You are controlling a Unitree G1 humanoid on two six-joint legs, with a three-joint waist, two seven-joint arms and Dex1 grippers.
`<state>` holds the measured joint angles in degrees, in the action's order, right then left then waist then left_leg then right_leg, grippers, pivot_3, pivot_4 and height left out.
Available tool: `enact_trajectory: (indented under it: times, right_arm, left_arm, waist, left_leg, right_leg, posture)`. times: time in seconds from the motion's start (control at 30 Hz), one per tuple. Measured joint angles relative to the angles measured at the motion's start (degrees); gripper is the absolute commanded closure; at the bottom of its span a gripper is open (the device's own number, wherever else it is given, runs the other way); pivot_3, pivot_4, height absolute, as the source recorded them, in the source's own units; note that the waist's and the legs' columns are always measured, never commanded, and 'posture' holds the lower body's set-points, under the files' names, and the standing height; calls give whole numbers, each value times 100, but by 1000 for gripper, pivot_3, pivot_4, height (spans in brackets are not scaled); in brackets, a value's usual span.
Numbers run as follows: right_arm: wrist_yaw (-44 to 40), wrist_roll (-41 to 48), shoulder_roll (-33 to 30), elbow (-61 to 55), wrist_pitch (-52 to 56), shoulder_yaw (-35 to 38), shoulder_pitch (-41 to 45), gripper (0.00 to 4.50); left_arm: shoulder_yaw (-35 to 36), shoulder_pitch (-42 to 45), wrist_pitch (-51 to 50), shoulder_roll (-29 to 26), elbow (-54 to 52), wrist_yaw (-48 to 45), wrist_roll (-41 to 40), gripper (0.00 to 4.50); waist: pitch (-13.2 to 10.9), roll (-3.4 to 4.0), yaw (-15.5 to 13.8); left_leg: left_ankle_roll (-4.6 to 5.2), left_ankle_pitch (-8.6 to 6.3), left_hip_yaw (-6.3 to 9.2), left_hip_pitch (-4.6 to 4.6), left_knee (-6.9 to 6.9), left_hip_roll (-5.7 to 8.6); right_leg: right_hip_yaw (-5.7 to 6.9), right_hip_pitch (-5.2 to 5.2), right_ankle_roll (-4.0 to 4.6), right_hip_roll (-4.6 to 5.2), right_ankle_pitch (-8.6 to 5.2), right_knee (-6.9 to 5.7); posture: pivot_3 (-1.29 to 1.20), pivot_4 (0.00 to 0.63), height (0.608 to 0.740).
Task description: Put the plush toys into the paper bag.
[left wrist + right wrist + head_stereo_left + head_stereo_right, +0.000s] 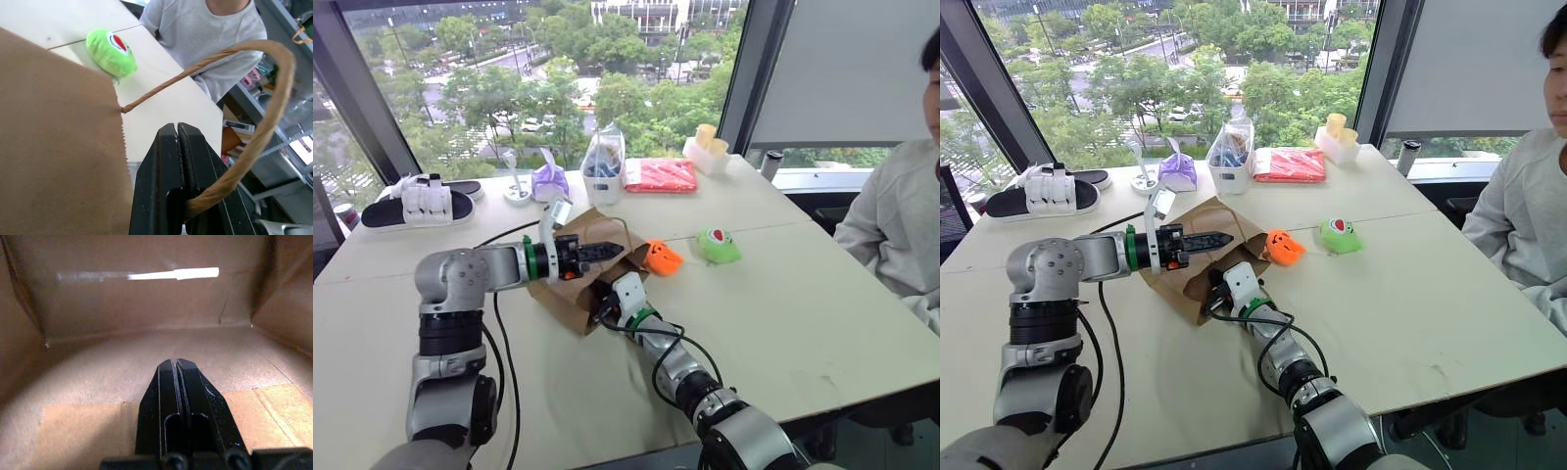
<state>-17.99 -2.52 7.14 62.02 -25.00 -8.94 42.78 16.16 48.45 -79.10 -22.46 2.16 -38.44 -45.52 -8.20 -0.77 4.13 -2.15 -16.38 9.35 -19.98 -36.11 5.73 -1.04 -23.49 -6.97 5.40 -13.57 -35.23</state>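
The brown paper bag lies on its side on the table, mouth toward me. My left gripper is shut on the bag's twisted handle and holds that upper side up. My right gripper is shut with nothing in it and reaches inside the bag, above its brown floor. The orange plush toy rests on the table just right of the bag. The green plush toy with a red mouth lies a little further right, and I also see it past the bag's edge.
A person in a white top sits at the table's right side. Along the far edge lie black-and-white sandals, a purple cloth bundle, a clear plastic bag, a red packet and a small white tray of yellow items.
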Motion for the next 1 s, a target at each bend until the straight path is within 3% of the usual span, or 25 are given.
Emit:
enact_trajectory:
  times: [0.13, 0.5, 0.63, 0.83, 0.93, 1.0]
  right_arm:
    - [-382, 168, -2, -192, 409, 153, -3, 4500]
    - [-1001, 351, -69, -1594, 1434, 231, -614, 4500]
    - [-1406, 645, -229, -3127, 2037, 129, -1351, 4500]
    - [-1786, 1762, -906, -6420, 3759, 218, -2253, 4500]
    - [-1642, 2223, -1152, -7161, 4420, 526, -2363, 3695]
    - [-1519, 2487, -1299, -7359, 4701, 799, -2365, 2782]
  left_arm:
    - [191, 89, 110, -187, 1, -6, -128, 4483]
    - [682, -382, 77, 207, -349, 794, -523, 4483]
    - [770, -419, 72, 392, -600, 1201, -658, 4483]
    - [810, -508, 74, 316, -640, 1403, -815, 4483]
    - [815, -532, 76, 252, -637, 1432, -892, 4500]
    - [814, -540, 76, 211, -634, 1437, -918, 4500]
  waist:
    - [1, 1, -6]
    - [1, 0, -26]
    - [2, 0, -74]
    - [2, -1, -171]
    - [2, -2, -194]
    - [2, -2, -207]
  left_leg:
    - [-1, -1, -1, 13, 5, -3]
    - [-5, -4, 2, -5, 4, -3]
    - [-5, -4, 6, -31, -4, -1]
    - [-5, -5, 5, -33, -1, -3]
    - [-5, -5, 3, -33, -4, -3]
    - [-5, -5, 2, -31, -4, -3]
  right_leg:
    - [-4, 10, 0, -3, 0, 0]
    - [-7, -6, 1, -3, 1, 1]
    - [-7, -22, 0, -1, 1, 3]
    - [-7, -27, 0, -4, 1, 2]
    - [-7, -25, 0, -5, 1, 3]
    - [-7, -23, 0, -4, 0, 4]
  posture:
    - [0, 150, 740]
    - [0, 150, 740]
    - [0, 150, 740]
    - [0, 150, 740]
    - [0, 150, 740]
    - [0, 150, 740]
